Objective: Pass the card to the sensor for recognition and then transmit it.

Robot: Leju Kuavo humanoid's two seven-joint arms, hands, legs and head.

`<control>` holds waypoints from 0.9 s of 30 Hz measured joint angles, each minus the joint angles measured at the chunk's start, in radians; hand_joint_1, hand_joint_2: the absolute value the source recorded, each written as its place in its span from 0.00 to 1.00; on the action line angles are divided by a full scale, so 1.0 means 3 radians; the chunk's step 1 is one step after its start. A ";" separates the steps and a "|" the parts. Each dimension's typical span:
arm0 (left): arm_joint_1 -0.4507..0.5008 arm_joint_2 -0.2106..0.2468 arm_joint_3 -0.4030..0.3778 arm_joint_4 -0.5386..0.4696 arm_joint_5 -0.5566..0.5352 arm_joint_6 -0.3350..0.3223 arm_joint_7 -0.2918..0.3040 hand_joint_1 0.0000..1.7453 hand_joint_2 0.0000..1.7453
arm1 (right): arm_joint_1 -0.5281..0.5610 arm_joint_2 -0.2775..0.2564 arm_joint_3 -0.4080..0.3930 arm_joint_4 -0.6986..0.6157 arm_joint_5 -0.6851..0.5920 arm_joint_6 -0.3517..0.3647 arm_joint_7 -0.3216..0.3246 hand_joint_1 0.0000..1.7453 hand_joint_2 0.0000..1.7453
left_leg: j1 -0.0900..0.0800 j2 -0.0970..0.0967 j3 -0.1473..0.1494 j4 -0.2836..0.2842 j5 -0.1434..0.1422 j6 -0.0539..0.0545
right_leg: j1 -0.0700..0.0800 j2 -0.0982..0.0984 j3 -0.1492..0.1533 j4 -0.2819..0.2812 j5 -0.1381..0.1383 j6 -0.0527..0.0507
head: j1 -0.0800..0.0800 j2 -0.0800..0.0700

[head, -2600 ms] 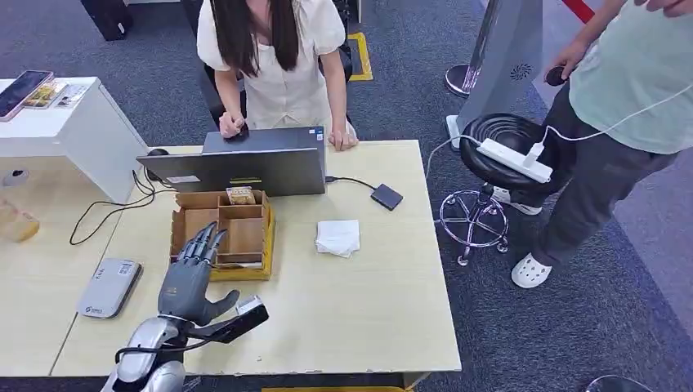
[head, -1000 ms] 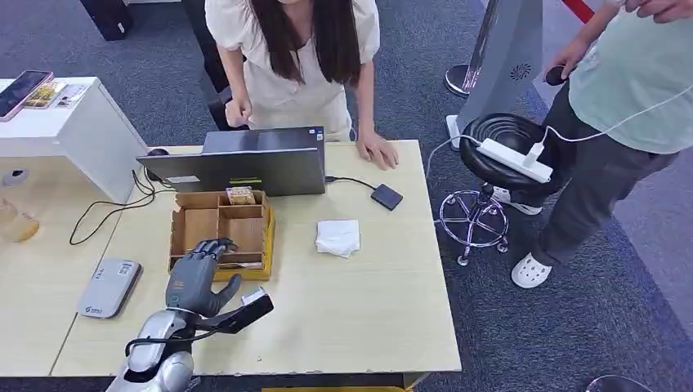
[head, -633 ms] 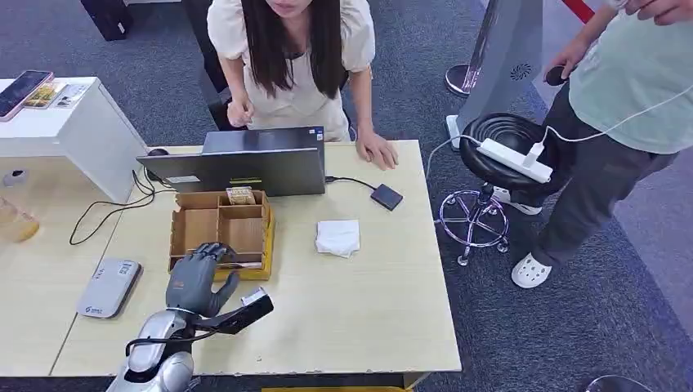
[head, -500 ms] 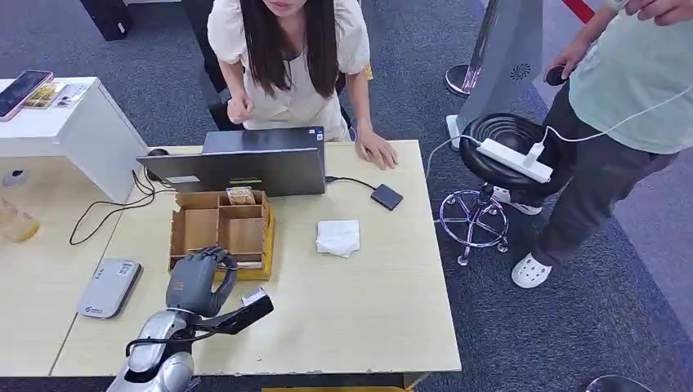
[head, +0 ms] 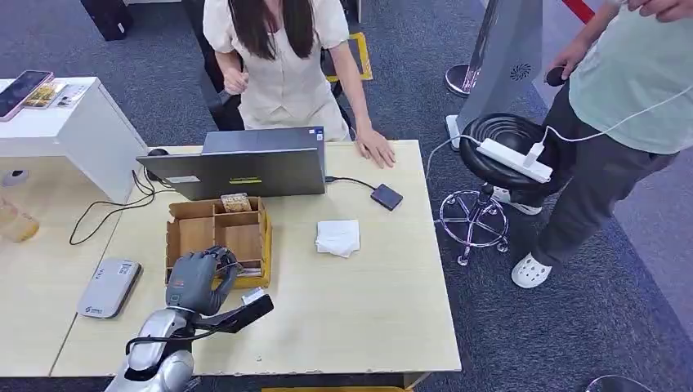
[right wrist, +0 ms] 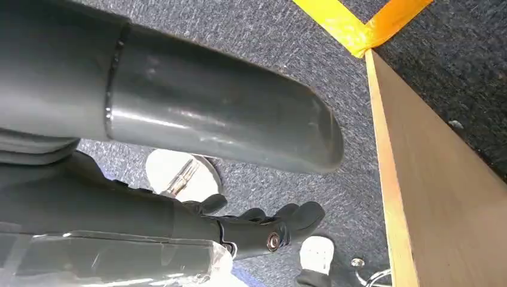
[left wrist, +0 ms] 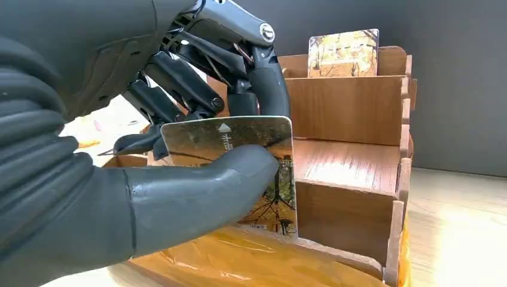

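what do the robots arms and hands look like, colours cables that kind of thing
The left arm is silver metal with thin black cables looped along the forearm and a black camera bar jutting from the wrist. The left hand is dark grey, with a ribbed grey cover, a thick smooth grey thumb and darker jointed fingers showing metal pivots. The right hand has the same dark grey fingers.

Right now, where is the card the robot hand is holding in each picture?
Head view: hidden inside the left robot hand, at the wooden box's near edge.
Left wrist view: card centre, pinched by the thumb.
Right wrist view: not there.
Shared landmark: the wooden box.
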 joint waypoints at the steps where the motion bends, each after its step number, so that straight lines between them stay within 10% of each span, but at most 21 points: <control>1: 0.0000 0.0000 0.0000 0.0000 0.0000 0.0000 0.0000 1.00 1.00 | 0.0000 0.0000 0.0000 0.0000 0.0000 0.0000 -0.0001 0.00 0.00 | 0.0000 0.0000 0.0000 0.0000 0.0000 0.0000 | 0.0000 0.0000 0.0000 0.0000 0.0000 0.0000 | 0.0000 0.0000; 27: -0.0473 0.0278 0.0360 -0.0431 0.0749 0.0468 -0.0338 1.00 1.00 | 0.0004 0.0024 -0.0048 0.0000 0.0061 0.0000 -0.0001 0.00 0.00 | 0.0001 0.0000 0.0001 0.0000 0.0003 0.0000 | 0.0001 0.0000 0.0000 0.0002 0.0001 0.0000 | 0.0000 0.0000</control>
